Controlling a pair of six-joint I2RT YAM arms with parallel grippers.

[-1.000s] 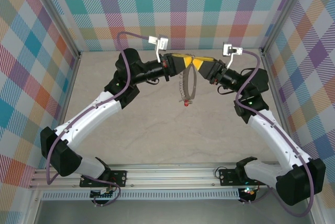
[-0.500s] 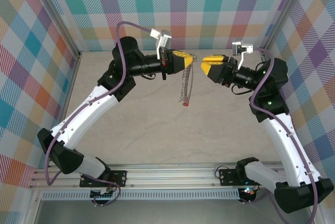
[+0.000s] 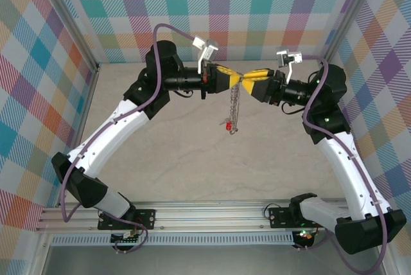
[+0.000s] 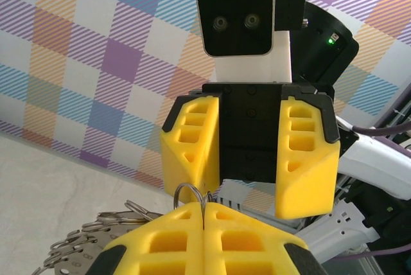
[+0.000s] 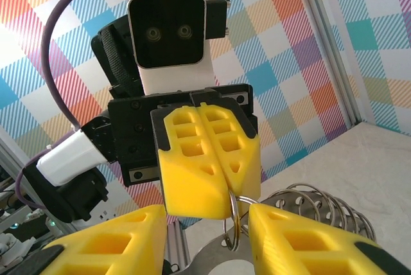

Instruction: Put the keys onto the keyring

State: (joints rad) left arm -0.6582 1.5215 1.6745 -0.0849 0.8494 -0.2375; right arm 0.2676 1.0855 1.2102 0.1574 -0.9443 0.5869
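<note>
Left jaws: fully closed on a wire loop at the top of the keyring (image 3: 235,105), which hangs above the counter (image 3: 192,153). The key (image 3: 228,124), with its red tag, dangles at the ring's lower end. Right jaws: partly open, straddling the same loop, tip to tip with the left jaws. Checked wall panels (image 3: 257,5) enclose the counter.

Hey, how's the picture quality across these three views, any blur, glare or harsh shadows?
Top external view: even, soft light, no glare, the keyring thin but sharp. Left wrist view: the right gripper crisp, keyring coils at the bottom edge slightly soft. Right wrist view: the left gripper sharp, small glints on the keyring.
</note>
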